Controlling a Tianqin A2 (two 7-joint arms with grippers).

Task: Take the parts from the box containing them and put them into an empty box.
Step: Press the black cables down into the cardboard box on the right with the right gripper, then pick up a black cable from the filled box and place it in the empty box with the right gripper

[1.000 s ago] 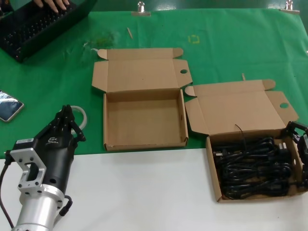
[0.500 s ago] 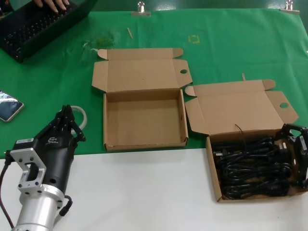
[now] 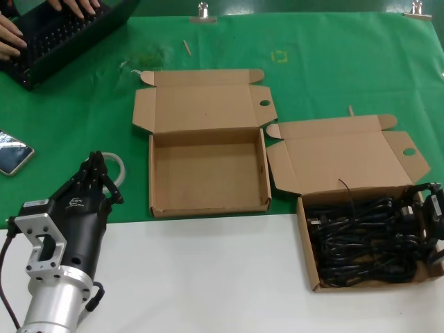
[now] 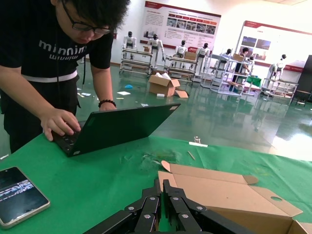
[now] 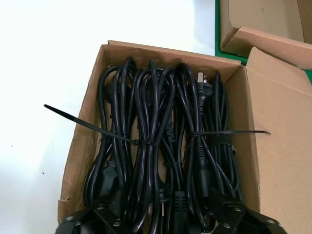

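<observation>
The empty box [image 3: 208,173] lies open in the middle of the green mat; its lid also shows in the left wrist view [image 4: 224,192]. The box containing the parts [image 3: 307,250] stands to its right, packed with coiled black cable bundles [image 3: 357,236]. In the right wrist view the bundles [image 5: 161,146] lie side by side in the box [image 5: 85,141], bound with cable ties. My right gripper [image 3: 424,208] is open at the box's right end, jaws spread wide over the bundles [image 5: 163,219]. My left gripper [image 3: 97,173] is shut and empty left of the empty box [image 4: 163,195].
A white coiled ring [image 3: 119,166] lies by the left gripper. A phone [image 3: 12,152] lies at the left edge. A person types on a black laptop [image 3: 55,35] at the far left. White table surface [image 3: 208,277] runs along the front.
My right gripper has shifted slightly down over the right end of the cable box. A person's second hand has come onto the laptop. The left arm has not moved.
</observation>
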